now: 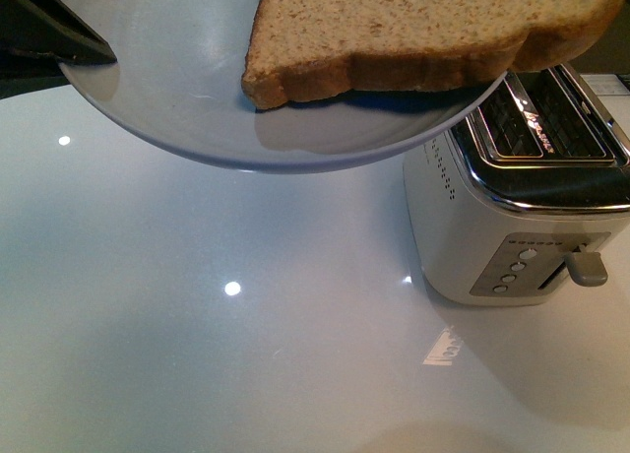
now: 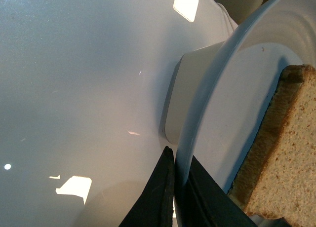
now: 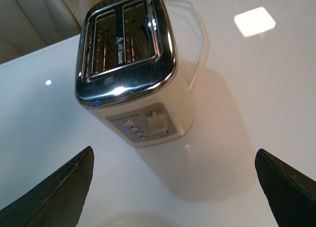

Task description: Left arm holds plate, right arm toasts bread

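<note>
The pale blue-grey plate (image 1: 177,69) hangs in the air at the top of the front view, above the table. The bread (image 1: 413,30) lies on it, and its crust reaches over the plate's right rim above the toaster (image 1: 512,217). My left gripper (image 2: 178,160) is shut on the plate's rim (image 2: 207,103), one finger on each face, with the bread (image 2: 286,153) close by. My right gripper (image 3: 173,168) is open and holds nothing. It hovers in front of the toaster (image 3: 133,64), facing its button side. Both toaster slots look empty. The right gripper is not in the front view.
The toaster's lever (image 3: 157,122) is up, beside a column of small buttons. The glossy white table (image 1: 226,355) spreads to the left of the toaster and in front of it, with lamp reflections on it. A pale curtain (image 3: 29,19) hangs behind the table.
</note>
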Controlling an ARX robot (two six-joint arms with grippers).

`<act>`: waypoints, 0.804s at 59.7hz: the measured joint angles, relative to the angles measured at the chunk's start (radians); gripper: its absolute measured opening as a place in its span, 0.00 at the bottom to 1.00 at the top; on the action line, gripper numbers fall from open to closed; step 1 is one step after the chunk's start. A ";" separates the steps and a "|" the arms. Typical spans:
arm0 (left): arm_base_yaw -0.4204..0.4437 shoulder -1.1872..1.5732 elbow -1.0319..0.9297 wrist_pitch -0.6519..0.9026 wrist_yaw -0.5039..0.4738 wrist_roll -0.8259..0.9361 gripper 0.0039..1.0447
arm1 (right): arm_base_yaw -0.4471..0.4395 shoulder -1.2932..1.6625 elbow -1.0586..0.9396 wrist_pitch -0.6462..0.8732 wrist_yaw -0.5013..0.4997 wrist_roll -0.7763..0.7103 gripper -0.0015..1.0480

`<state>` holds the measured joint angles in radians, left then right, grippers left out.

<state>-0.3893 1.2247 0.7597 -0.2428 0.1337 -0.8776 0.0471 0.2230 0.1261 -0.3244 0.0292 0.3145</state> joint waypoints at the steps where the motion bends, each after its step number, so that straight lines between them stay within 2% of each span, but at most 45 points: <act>1: 0.000 0.000 0.000 0.000 0.000 0.000 0.03 | 0.003 0.006 0.000 0.002 0.000 0.011 0.91; 10: 0.000 0.000 0.000 0.000 -0.003 -0.002 0.03 | 0.016 0.108 0.014 0.108 -0.012 0.099 0.91; 22: 0.000 0.000 0.001 0.000 -0.003 -0.002 0.03 | 0.037 0.434 0.099 0.401 -0.112 0.231 0.91; 28: 0.000 0.000 0.001 0.000 -0.003 -0.002 0.03 | 0.109 0.644 0.212 0.560 -0.173 0.387 0.91; 35: 0.000 0.000 0.001 0.000 -0.003 -0.003 0.03 | 0.176 0.772 0.306 0.658 -0.190 0.491 0.91; 48: 0.000 0.000 0.001 0.000 -0.003 -0.003 0.03 | 0.298 0.945 0.401 0.731 -0.176 0.563 0.91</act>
<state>-0.3893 1.2251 0.7605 -0.2428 0.1310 -0.8803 0.3450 1.1679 0.5274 0.4061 -0.1471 0.8772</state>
